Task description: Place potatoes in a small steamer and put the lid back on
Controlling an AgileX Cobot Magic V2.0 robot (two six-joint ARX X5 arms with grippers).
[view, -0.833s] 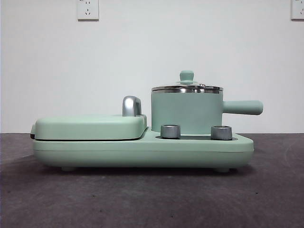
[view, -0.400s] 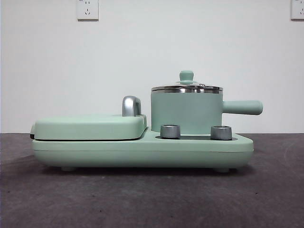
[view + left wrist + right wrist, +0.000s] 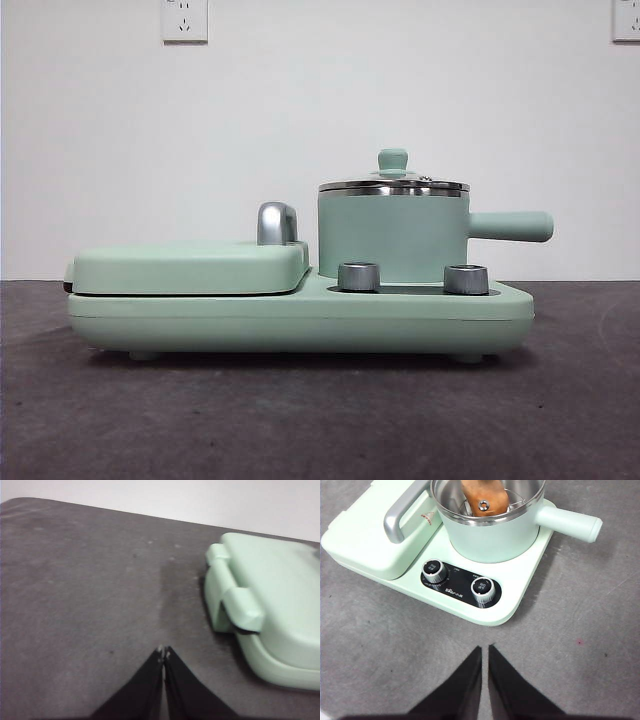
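Observation:
The small steamer (image 3: pixel 390 235), a mint-green pot with a straight side handle (image 3: pixel 510 226), stands on the right half of the green cooker base (image 3: pixel 300 320). The lid (image 3: pixel 393 183) sits flat on its steel rim, knob up. In the right wrist view the potatoes (image 3: pixel 482 495) show orange-brown through the glass lid (image 3: pixel 520 495), inside the steamer (image 3: pixel 495 537). My right gripper (image 3: pixel 481 647) hangs shut over bare table in front of the cooker. Shut as well, my left gripper (image 3: pixel 163 652) hovers over the table beside the cooker's hinge end. Neither arm appears in the front view.
A flat green griddle cover (image 3: pixel 190 265) with a chrome handle (image 3: pixel 277 222) fills the cooker's left half. Two steel dials (image 3: pixel 434 571) (image 3: pixel 483 588) sit on the front panel. Dark grey table (image 3: pixel 85 595) spreads around the cooker, with a white wall behind.

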